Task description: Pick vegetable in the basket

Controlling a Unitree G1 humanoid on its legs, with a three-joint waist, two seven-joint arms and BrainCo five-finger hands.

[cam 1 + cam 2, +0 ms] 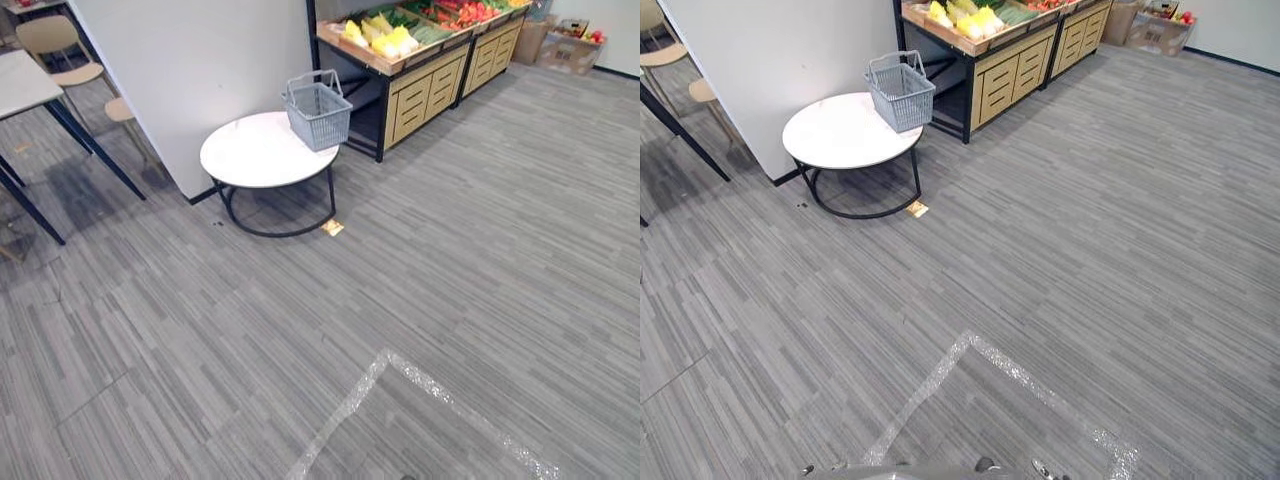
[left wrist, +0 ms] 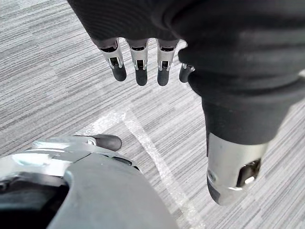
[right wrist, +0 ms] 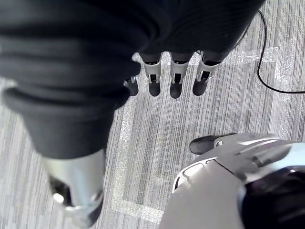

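Our left robot hand (image 2: 139,64) and right robot hand (image 3: 174,76) hang released, empty (neither clearly nearer); basket (image 1: 318,112) and vegetables (image 1: 390,42) lie well ahead.

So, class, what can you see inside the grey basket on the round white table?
No vegetable shows inside the grey basket; through its mesh only its own walls appear. Its bottom is hidden behind the near wall, so small items cannot be ruled out.
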